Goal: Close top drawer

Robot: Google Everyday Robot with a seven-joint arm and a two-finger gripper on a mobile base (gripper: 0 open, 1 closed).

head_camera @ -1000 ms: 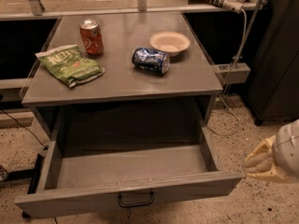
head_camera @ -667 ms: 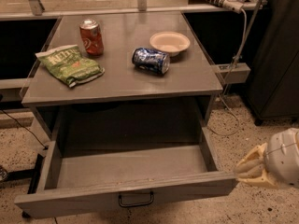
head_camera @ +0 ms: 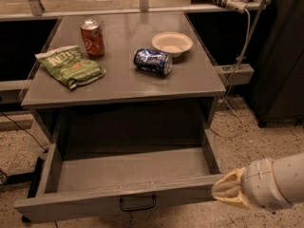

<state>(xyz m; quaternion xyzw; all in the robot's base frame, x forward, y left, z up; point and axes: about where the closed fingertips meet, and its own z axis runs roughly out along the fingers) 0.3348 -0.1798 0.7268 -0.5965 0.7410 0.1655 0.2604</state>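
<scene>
The top drawer (head_camera: pixel 133 172) is pulled fully out of the grey cabinet and is bare grey inside. Its long front panel (head_camera: pixel 95 202) runs along the bottom of the view, with a small black wire handle (head_camera: pixel 137 204) at its centre. My gripper (head_camera: pixel 225 190) comes in from the lower right on a white arm. Its cream fingertips are right at the right end of the drawer's front panel.
On the cabinet top (head_camera: pixel 123 80) lie a green chip bag (head_camera: pixel 71 66), an upright red can (head_camera: pixel 92 38), a blue can on its side (head_camera: pixel 153 61) and a white bowl (head_camera: pixel 172 43). A power strip and cables (head_camera: pixel 235 70) hang at the right. The floor is speckled.
My gripper has moved left and a little down, from beside the drawer's right corner to right against the right end of its front panel. The drawer stays open.
</scene>
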